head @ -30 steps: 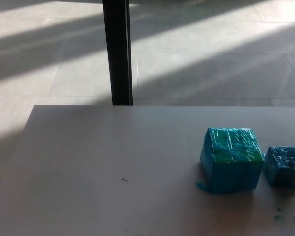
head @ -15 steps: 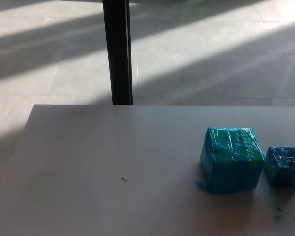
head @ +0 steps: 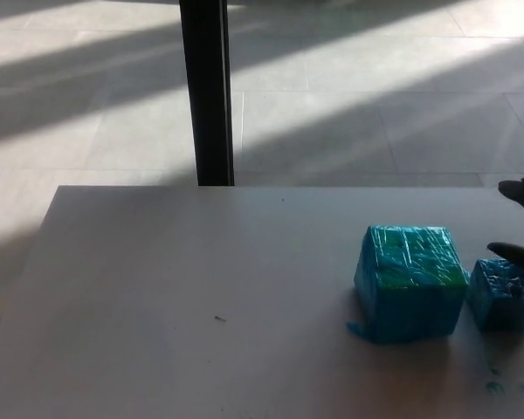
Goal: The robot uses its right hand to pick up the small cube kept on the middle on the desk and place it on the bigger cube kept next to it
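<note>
**Blue-wrapped cubes wait as right hand reaches in**

Blue plastic film covers the 2 cubes on the pale table (head: pixel 201 288): the small cube (head: pixel 505 294) sits at about 4 o'clock of the tabletop, just beside the bigger cube (head: pixel 410 281), on its 3 o'clock side, with a narrow gap between them. Only a few dark fingertips of the right hand (head: pixel 522 218) show at the picture's right edge, a cluster near 2 o'clock of the small cube and 1 low over its far top edge; they stand apart and hold nothing. Whether the lower tip touches the film cannot be told. The left hand is out of sight.

The step in hand looks to be the approach to the grasp. To do it well, the hand should probably settle square over the small cube, with thumb and fingers on opposite faces, keeping clear of the bigger cube at 9 o'clock. The crinkled wrap may prove slippery, so a firm, level hold seems wise before lifting it straight up and over.
</note>
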You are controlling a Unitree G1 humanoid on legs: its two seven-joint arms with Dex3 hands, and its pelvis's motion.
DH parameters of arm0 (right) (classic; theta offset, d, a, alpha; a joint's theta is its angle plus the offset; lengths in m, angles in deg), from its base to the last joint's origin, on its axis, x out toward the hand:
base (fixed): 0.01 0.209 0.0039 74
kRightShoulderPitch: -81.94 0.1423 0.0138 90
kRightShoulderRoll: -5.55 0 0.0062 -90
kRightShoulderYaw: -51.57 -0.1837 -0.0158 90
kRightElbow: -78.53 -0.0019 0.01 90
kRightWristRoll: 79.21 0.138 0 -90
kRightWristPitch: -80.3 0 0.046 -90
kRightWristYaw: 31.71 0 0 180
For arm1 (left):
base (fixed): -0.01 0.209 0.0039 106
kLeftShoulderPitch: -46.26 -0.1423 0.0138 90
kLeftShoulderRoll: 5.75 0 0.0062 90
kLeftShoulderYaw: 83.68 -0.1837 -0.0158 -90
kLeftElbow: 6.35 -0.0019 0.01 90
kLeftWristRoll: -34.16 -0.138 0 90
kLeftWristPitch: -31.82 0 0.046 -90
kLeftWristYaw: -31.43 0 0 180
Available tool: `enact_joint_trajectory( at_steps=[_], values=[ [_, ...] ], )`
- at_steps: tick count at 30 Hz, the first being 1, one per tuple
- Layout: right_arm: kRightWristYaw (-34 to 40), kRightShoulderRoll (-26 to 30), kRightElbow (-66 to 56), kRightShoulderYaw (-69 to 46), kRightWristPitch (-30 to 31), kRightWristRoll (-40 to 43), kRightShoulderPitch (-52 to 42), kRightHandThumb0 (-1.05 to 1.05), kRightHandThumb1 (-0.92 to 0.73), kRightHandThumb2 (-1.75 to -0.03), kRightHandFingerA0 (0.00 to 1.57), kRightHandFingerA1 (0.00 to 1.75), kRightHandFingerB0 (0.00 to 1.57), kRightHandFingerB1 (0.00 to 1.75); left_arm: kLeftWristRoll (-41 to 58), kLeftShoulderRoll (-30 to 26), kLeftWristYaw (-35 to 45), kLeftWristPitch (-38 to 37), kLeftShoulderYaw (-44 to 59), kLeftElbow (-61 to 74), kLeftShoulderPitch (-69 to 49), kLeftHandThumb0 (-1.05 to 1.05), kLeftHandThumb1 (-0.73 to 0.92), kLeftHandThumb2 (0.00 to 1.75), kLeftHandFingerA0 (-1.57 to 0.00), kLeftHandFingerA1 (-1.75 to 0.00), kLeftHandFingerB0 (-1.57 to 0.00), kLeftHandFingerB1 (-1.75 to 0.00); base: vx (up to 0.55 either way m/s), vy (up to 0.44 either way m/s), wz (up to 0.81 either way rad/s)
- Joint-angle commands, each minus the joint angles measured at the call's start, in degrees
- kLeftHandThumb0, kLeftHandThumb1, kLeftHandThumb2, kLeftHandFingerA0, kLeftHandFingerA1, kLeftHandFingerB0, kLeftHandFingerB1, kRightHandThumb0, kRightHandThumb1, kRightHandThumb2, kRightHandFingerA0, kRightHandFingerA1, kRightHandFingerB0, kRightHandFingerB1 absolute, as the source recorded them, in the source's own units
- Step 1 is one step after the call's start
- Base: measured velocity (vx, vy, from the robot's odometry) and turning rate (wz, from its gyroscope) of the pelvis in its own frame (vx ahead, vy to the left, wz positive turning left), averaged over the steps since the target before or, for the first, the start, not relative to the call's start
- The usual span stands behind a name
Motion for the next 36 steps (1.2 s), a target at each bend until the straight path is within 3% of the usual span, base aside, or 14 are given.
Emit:
enact_joint_trajectory(
  at_steps=[1,2,5,6,8,9,12,13,20,22,23,26,28,36],
  values=[
    [4.1,-1.8,2.9,1.1,-5.9,-6.5,-0.1,-0.90,-0.51,-0.87,0.00,0.07,0.00,0.00,0.3,-0.8,0.0,0.7,-0.2,0.1,-0.4,-0.85,0.75,1.17,-0.35,-0.60,-0.22,-0.48,0.00,0.000,0.00],
    [4.5,-2.1,3.4,1.0,-6.7,-6.9,-0.1,-0.86,-0.47,-0.81,0.00,0.00,0.00,0.02,0.5,-0.8,0.0,0.7,-0.1,0.1,-0.4,-0.88,0.92,0.69,-0.36,-0.49,-0.33,-0.39,0.00,0.000,0.00],
    [5.3,-2.7,5.6,0.7,-9.2,-8.0,0.1,-0.87,-0.48,-0.81,0.00,0.00,0.00,0.02,0.8,-0.7,-0.2,0.8,0.2,-0.2,-0.2,-0.87,0.92,0.68,-0.38,-0.51,-0.34,-0.39,0.00,0.000,0.00],
    [5.5,-2.7,6.6,1.1,-9.7,-8.9,0.3,-0.85,-0.45,-0.79,0.00,0.00,0.00,0.04,0.7,-0.8,-0.2,0.9,0.0,-0.2,-0.3,-0.86,0.75,1.17,-0.34,-0.59,-0.22,-0.47,0.00,0.000,0.00],
    [5.5,-2.7,9.0,0.7,-11.2,-9.3,0.7,-0.83,-0.44,-0.78,0.00,0.00,0.00,0.04,0.4,-0.8,-0.1,0.0,-0.2,-0.3,-0.4,-0.88,0.92,0.69,-0.32,-0.48,-0.36,-0.39,0.00,0.000,0.00],
    [5.6,-2.9,10.4,0.2,-11.7,-9.1,0.8,-0.83,-0.44,-0.78,0.00,0.00,0.00,0.04,0.3,-0.9,0.2,0.1,-0.4,-0.3,-0.4,-0.91,0.78,1.18,-0.24,-0.54,-0.29,-0.50,0.00,0.000,0.00],
    [5.8,-3.0,11.5,-0.4,-12.0,-9.4,0.4,-0.85,-0.48,-0.80,0.00,0.03,0.05,0.00,0.4,-1.3,0.3,0.6,-0.3,-0.2,-0.4,-0.87,0.76,1.17,-0.33,-0.59,-0.23,-0.48,0.00,0.000,0.00],
    [5.9,-2.9,12.8,-0.5,-12.5,-9.7,0.3,-0.80,-0.45,-0.77,0.00,0.03,0.07,0.00,0.5,-1.3,0.4,0.2,-0.2,-0.6,-0.2,-0.89,0.92,0.68,-0.37,-0.51,-0.34,-0.39,0.00,0.000,0.00],
    [5.9,-2.6,16.2,-0.5,-14.0,-11.6,0.0,-0.74,-0.41,-0.73,0.00,0.04,0.09,0.00,1.3,-1.5,0.7,1.2,0.3,-0.7,0.0,-0.86,0.73,1.16,-0.35,-0.61,-0.21,-0.47,0.00,0.000,0.00],
    [5.0,-2.4,16.2,-0.6,-14.3,-11.6,-0.2,-0.76,-0.41,-0.72,0.00,0.00,0.14,0.00,0.6,-1.6,0.4,0.5,-0.2,-0.6,-0.1,-0.89,0.92,0.68,-0.36,-0.51,-0.35,-0.39,0.00,0.000,0.00],
    [4.9,-2.4,16.3,-0.5,-14.4,-12.0,-0.2,-0.70,-0.40,-0.76,0.00,0.10,0.06,0.10,0.3,-1.7,0.2,0.5,-0.5,-0.3,-0.1,-0.87,0.75,1.17,-0.35,-0.60,-0.22,-0.47,0.00,0.000,0.00],
    [5.4,-3.0,16.5,0.7,-15.0,-13.8,0.0,-0.74,-0.41,-0.74,0.00,0.02,0.10,0.09,0.0,-1.8,0.3,0.1,-0.8,-0.2,-0.2,-0.87,0.76,1.18,-0.34,-0.59,-0.22,-0.48,0.00,0.000,0.00],
    [5.0,-3.7,16.4,1.5,-15.2,-14.7,0.3,-0.74,-0.41,-0.74,0.00,0.02,0.10,0.11,0.5,-1.8,1.0,-0.1,-0.5,-0.8,0.0,-0.89,0.92,0.69,-0.35,-0.50,-0.33,-0.39,0.00,0.000,0.00],
    [7.8,-4.9,16.9,5.0,-18.3,-19.2,1.5,-0.75,-0.42,-0.75,0.00,0.00,0.12,0.18,0.0,-2.0,0.3,0.6,-1.3,0.5,0.4,-0.88,0.92,0.71,-0.39,-0.50,-0.34,-0.38,0.00,0.000,0.00]
  ],
)
